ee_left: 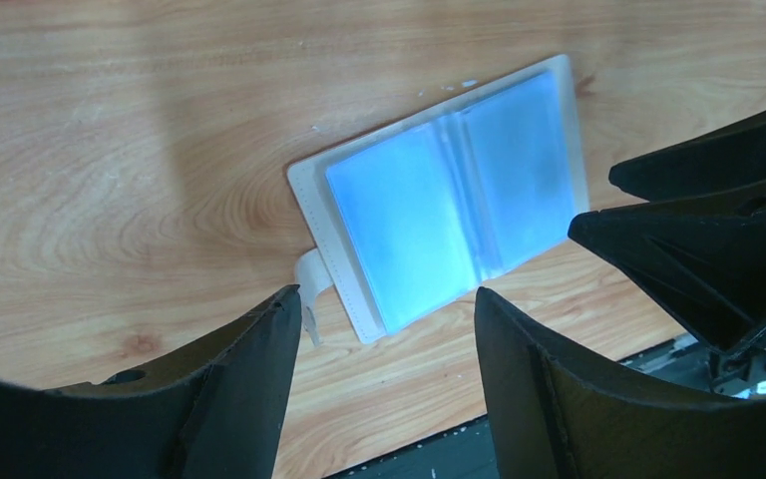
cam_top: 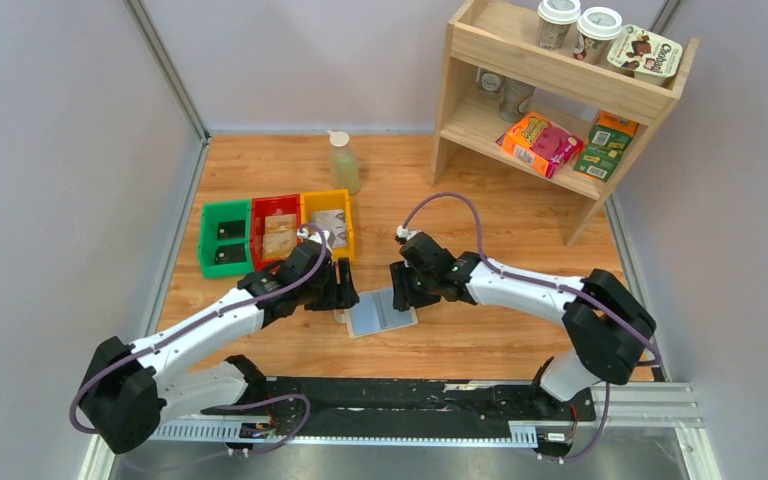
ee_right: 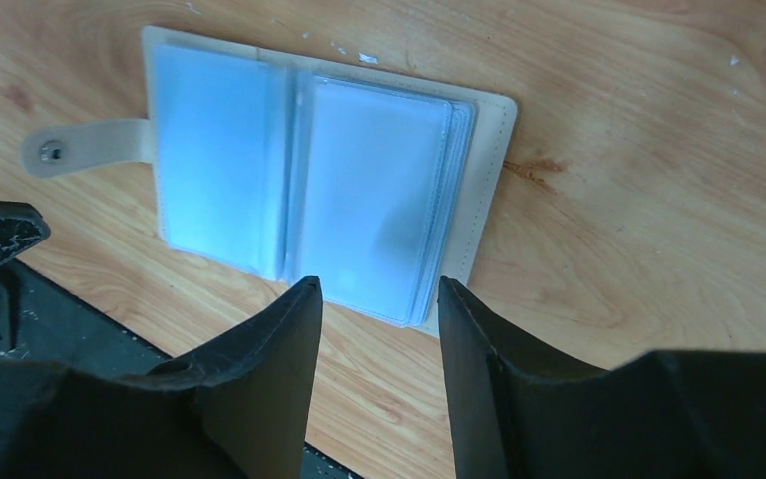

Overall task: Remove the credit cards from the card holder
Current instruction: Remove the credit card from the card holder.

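Note:
The card holder (cam_top: 380,312) lies open and flat on the wood table, pale blue-grey panels up, clasp tab (ee_left: 311,274) at its left end. It also shows in the left wrist view (ee_left: 449,220) and the right wrist view (ee_right: 309,180). No card shows in its two open panels. My left gripper (cam_top: 348,297) is open and empty just above its left end (ee_left: 389,299). My right gripper (cam_top: 403,297) is open and empty over its right end (ee_right: 379,289). Black credit cards (cam_top: 228,232), tan ones (cam_top: 279,238) and silvery ones (cam_top: 329,222) lie in the bins.
A green bin (cam_top: 205,240), a red bin (cam_top: 256,232) and a yellow bin (cam_top: 351,225) stand in a row just behind the left gripper. A bottle (cam_top: 342,162) stands behind them. A wooden shelf (cam_top: 560,90) with packets is at the back right. A black rail (cam_top: 410,400) runs along the near edge.

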You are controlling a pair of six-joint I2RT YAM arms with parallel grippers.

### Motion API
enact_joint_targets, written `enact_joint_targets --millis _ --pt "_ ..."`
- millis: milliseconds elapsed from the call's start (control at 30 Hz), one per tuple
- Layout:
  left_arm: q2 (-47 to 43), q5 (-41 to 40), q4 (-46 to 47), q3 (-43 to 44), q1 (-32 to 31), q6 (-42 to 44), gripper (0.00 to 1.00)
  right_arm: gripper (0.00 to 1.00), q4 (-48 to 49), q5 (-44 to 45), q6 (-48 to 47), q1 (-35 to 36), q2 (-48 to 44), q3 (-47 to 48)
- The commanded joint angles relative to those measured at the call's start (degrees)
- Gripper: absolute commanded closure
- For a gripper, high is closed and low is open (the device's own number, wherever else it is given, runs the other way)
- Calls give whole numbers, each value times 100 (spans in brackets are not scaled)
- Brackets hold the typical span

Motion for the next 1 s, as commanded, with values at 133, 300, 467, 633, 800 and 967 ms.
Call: enact_joint_targets --millis 133,300,467,633,800,967 --pt "507 -202 617 -273 -182 -421 33 53 -334 226 55 122 587 452" --pt "622 -53 969 -659 -261 -790 38 53 -281 147 20 148 719 470" --pt "631 -78 1198 -898 -332 -1054 48 58 -263 86 11 149 781 488" --pt "657 -123 1268 -1003 -385 -1186 59 54 -438 269 2 201 650 558" --pt "718 -158 1312 -1030 -472 -1274 67 47 -781 1087 -24 342 456 760" --pt "806 -149 1330 -986 -499 -1274 68 49 -782 1175 -60 438 499 866"
